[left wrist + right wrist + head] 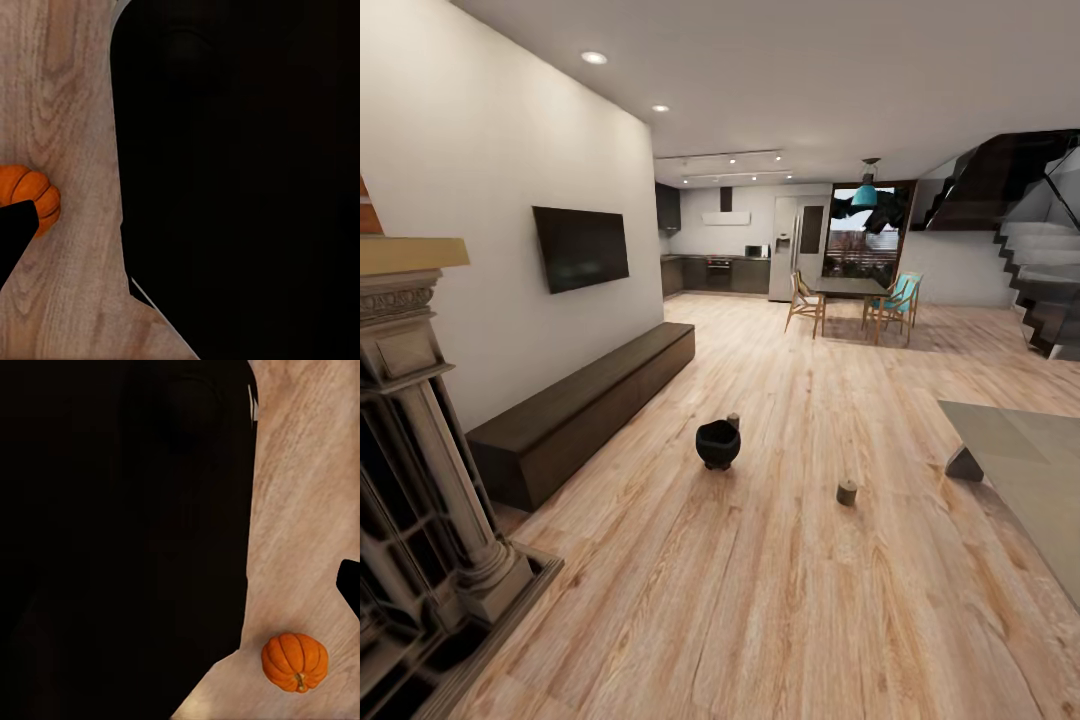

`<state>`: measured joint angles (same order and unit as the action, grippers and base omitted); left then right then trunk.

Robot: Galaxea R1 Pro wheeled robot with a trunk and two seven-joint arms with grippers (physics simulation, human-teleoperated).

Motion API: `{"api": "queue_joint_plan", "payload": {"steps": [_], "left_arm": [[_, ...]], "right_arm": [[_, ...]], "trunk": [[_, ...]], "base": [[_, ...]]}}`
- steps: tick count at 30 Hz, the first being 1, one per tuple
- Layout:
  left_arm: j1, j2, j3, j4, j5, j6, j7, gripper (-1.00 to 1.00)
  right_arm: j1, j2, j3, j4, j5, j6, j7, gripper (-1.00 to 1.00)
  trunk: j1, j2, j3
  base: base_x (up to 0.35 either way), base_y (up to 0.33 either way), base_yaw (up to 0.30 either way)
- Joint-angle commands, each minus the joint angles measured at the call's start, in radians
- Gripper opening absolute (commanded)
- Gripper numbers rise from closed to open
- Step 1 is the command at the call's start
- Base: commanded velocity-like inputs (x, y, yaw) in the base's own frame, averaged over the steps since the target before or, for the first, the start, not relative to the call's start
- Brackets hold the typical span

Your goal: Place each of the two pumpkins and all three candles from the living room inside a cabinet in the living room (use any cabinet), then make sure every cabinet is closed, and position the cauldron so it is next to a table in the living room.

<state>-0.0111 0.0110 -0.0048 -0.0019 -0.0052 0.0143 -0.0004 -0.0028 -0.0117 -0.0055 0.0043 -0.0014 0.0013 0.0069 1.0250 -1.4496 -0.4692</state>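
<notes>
Where floorboards show, a pumpkin (295, 661) lies.

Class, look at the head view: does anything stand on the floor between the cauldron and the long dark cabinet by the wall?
Nothing visible does. Only bare wooden floor lies between the cauldron and the cabinet. One candle stands just behind the cauldron, another candle to its right.

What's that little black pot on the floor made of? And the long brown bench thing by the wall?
The cauldron looks like dark metal, maybe cast iron: solid black with a dull, faint sheen, though a render leaves that open. The cabinet looks like dark brown wood with a matte finish; its top is smooth and its fronts plain. The floor shows pale wood planks with clear grain.
</notes>
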Motion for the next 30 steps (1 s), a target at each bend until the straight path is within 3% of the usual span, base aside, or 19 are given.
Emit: {"api": "queue_joint_plan", "payload": {"steps": [1, 10, 30], "left_arm": [[-0.001, 0.0, -0.001, 0.0, -0.001, 0.001, 0.0, 1.0], [-0.001, 0.001, -0.001, -0.001, -0.002, 0.0, 0.0, 1.0], [-0.001, 0.001, -0.001, -0.001, -0.002, -0.001, 0.002, 1.0]], "right_arm": [[0.0, 0.0, -0.001, 0.0, 0.0, 0.0, 0.001, 1.0], [-0.001, -0.001, 0.001, 0.0, 0.0, 0.0, 0.001, 1.0], [-0.001, 0.0, 0.002, -0.001, 0.0, -0.001, 0.001, 1.0]], "trunk": [[0.0, 0.0, -0.001], [0.0, 0.0, -0.001], [0.0, 0.0, -0.001]], "base": [[0.0, 0.0, 0.0], [0.06, 0.0, 0.0], [0.309, 0.0, 0.0]]}}
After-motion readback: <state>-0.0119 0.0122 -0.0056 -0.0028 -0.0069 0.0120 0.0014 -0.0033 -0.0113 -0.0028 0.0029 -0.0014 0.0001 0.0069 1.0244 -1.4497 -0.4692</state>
